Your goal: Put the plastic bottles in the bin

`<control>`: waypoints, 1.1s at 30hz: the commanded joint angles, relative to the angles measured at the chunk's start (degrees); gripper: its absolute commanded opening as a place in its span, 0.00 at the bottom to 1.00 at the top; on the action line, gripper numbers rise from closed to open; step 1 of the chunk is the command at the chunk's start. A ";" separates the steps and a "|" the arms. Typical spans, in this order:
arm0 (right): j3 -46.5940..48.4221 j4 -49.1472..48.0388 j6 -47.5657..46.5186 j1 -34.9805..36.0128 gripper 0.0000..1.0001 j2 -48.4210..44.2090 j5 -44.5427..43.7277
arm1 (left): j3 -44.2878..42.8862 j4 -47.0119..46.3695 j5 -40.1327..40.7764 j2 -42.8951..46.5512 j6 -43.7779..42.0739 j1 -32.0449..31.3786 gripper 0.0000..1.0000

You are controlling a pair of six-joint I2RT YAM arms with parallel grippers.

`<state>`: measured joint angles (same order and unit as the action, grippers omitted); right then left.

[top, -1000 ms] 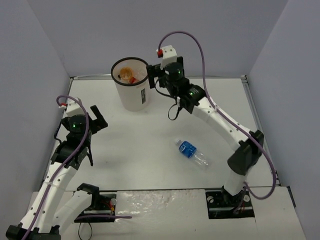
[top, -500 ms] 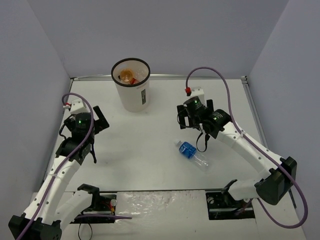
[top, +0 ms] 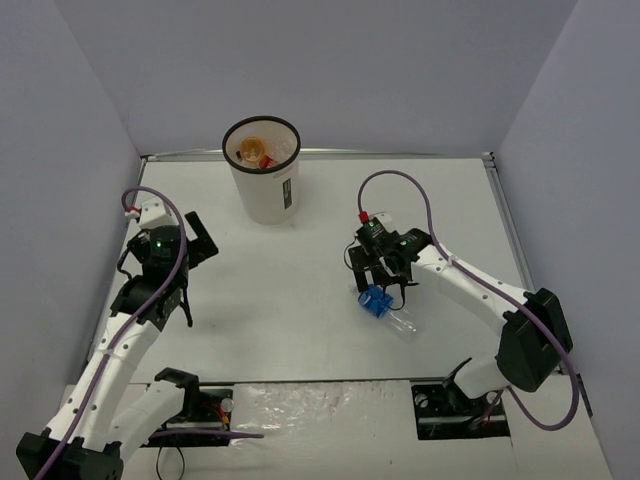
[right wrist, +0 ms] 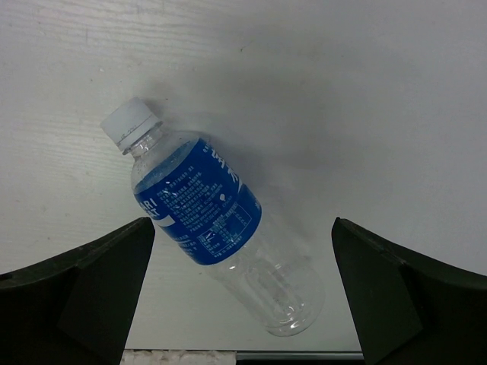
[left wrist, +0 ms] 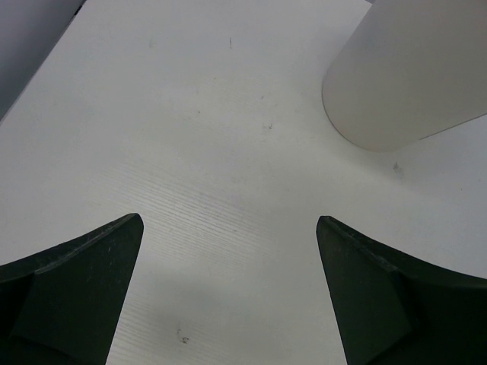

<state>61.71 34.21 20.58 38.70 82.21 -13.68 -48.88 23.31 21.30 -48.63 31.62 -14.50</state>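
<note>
**One bottle out on the table, R gripper spread over it**

R gripper (right wrist: 240,228) hangs w/ fingers wide apart, holding nothing, one finger on either side of the small clear plastic bottle with the blue label and white cap (right wrist: 199,205). Bottle lies on its side on the white table top (top: 300,260), cap toward upper left in the wrist view. Its body runs diagonal btw the fingers, touched by neither as far as I can tell.

Step in hand, by my read: pre-grasp on this bottle. Next move calls for a drop straight down, then closing across the labelled mid-section. Bottle sits skew to the closing line, so a slight wrist turn may help, else it could roll out. After that, lift & carry to the white tapered plastic bin with black rim (top: 262,195), well apart at the far side. Orange & red things (top: 255,150) show inside it.

L gripper (left wrist: 228,222) is likewise spread & empty, over bare table w/ the bin's wall ahead.

Writing: white print on the blue label is too blurred to read, no brand legible. Bin's small dark side label (top: 285,190) is unreadable too.
</note>
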 commanded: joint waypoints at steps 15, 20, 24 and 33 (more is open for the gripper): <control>-2.51 -4.49 -1.45 0.59 0.99 11.79 5.90 | -3.43 -2.16 1.43 -0.47 0.16 0.35 0.97; -2.65 -5.29 -1.66 0.50 0.69 15.52 6.30 | -3.71 -1.71 1.99 -0.88 0.20 0.35 0.97; -1.68 -5.81 -2.72 0.41 0.32 13.73 6.70 | -4.02 -0.35 4.02 -0.73 1.55 0.35 0.97; 17.69 -12.42 -9.08 0.90 0.17 7.38 5.77 | -3.59 -0.22 3.75 0.45 1.78 0.35 0.97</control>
<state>67.26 28.51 15.70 39.09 96.27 -6.38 -48.90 24.26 24.15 -49.23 32.58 -14.50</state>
